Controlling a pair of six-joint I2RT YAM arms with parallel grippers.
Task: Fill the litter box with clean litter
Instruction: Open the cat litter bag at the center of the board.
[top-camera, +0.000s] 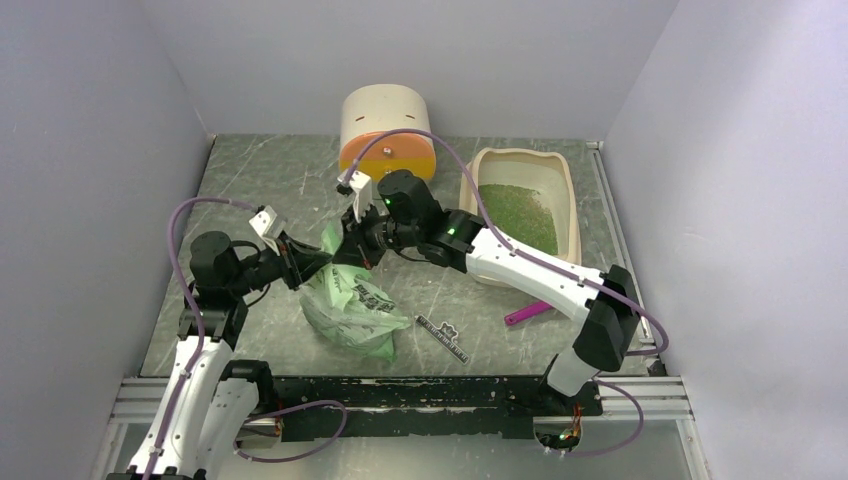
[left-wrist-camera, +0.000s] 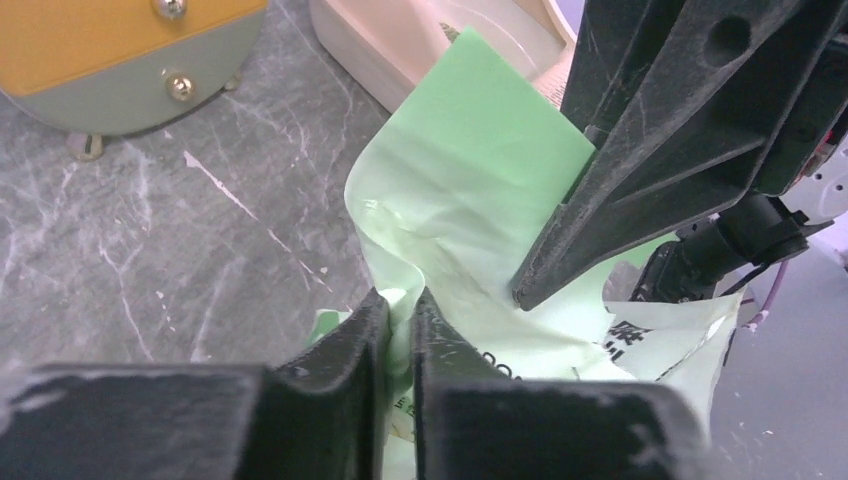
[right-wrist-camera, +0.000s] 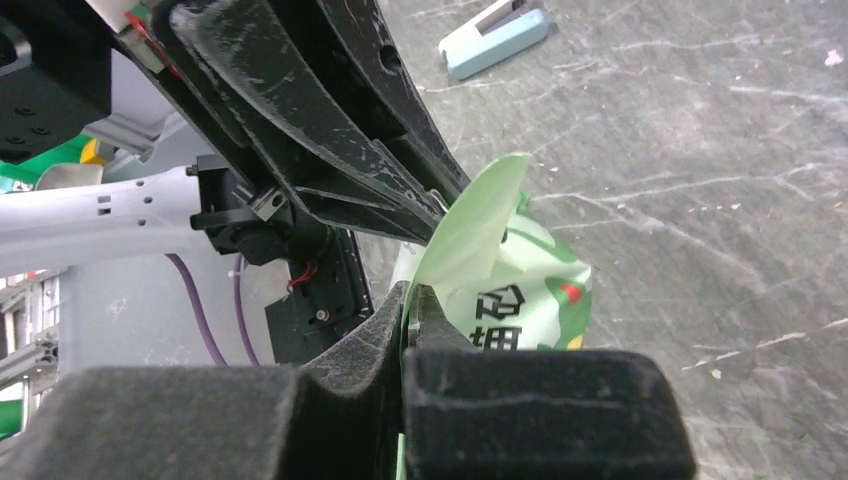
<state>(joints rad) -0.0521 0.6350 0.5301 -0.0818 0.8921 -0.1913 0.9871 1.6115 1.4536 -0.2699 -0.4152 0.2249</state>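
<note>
The beige litter box (top-camera: 521, 155) stands at the back right, with a layer of clean litter (top-camera: 520, 215) in it. A green printed bag (top-camera: 350, 310) sits mid-table, its top pulled up between both arms. My left gripper (top-camera: 322, 262) (left-wrist-camera: 400, 305) is shut on a fold of the bag's top edge. My right gripper (top-camera: 352, 254) (right-wrist-camera: 410, 295) is shut on the thin bag (right-wrist-camera: 520, 290) edge just beside it, from the opposite side. A corner of the litter box (left-wrist-camera: 380, 40) shows behind the bag (left-wrist-camera: 470, 200) in the left wrist view.
The round beige-and-orange drawer unit (top-camera: 386, 135) stands at the back centre. A magenta scoop (top-camera: 527, 313) lies under the right arm, and a black strip (top-camera: 443, 338) lies right of the bag. A small pale blue and white object (right-wrist-camera: 495, 38) lies on the table.
</note>
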